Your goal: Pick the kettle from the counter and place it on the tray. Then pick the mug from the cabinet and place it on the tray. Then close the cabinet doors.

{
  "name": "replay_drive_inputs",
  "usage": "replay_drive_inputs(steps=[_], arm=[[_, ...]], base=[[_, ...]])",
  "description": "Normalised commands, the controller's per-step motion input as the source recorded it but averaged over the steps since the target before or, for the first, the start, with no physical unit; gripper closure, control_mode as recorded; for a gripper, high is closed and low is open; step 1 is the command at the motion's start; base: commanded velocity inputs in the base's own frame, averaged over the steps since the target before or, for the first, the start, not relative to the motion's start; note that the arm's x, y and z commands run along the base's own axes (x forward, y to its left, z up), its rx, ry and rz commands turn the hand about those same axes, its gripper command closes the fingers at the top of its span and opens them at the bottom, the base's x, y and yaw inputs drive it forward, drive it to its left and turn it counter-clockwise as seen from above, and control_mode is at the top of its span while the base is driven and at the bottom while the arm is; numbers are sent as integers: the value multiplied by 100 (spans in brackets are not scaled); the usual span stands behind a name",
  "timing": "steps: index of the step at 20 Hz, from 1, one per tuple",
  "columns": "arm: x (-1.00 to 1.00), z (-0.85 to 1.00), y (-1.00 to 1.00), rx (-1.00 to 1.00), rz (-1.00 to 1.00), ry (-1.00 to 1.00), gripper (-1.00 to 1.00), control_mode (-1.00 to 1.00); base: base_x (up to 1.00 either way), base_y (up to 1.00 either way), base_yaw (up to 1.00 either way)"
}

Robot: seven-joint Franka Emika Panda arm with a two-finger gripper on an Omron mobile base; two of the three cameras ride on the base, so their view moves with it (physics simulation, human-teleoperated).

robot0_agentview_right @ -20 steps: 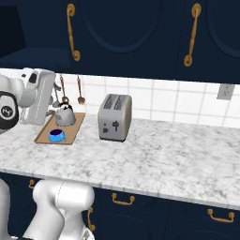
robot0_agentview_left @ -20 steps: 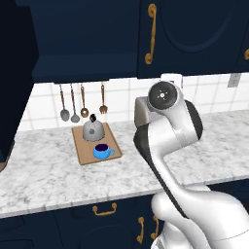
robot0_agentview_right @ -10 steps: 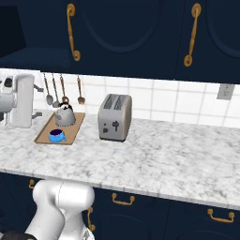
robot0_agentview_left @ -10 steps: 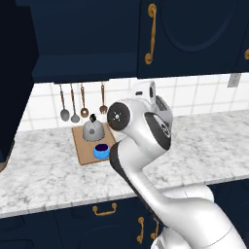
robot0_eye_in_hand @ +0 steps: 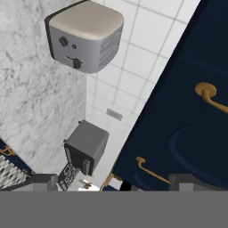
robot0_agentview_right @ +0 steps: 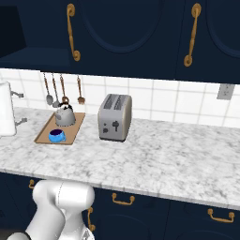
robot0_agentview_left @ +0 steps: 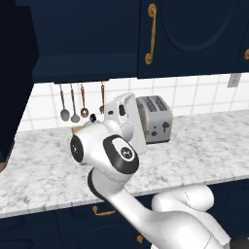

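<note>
Kettle (robot0_agentview_right: 64, 115) and mug (robot0_agentview_right: 57, 136) on tray (robot0_agentview_right: 75, 125), left of right base view; arm hides tray in left base view. Jaws wide, empty.

The kettle (robot0_agentview_right: 65, 115) and the mug (robot0_agentview_right: 56, 136) stand on the tray (robot0_agentview_right: 75, 127) (mug in front). The tray lies on the counter (robot0_agentview_right: 164, 159), left of the toaster (robot0_agentview_right: 115, 117), below the cabinet doors (robot0_agentview_right: 117, 33).

Glossy white rounded arm segments (robot0_agentview_left: 160, 214) with black joint caps; small markings seem too blurred to read.
</note>
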Motion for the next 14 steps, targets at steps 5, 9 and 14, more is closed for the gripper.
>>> replay_drive_inputs(steps=[5, 9, 14], arm=[[-20, 0, 56, -14, -16, 0, -100, -100], [-14, 0, 52, -13, -8, 1, -100, -100], [-1, 0, 56, -13, -2, 5, -100, -100]], base=[[0, 0, 0], [0, 0, 0], [0, 0, 0]])
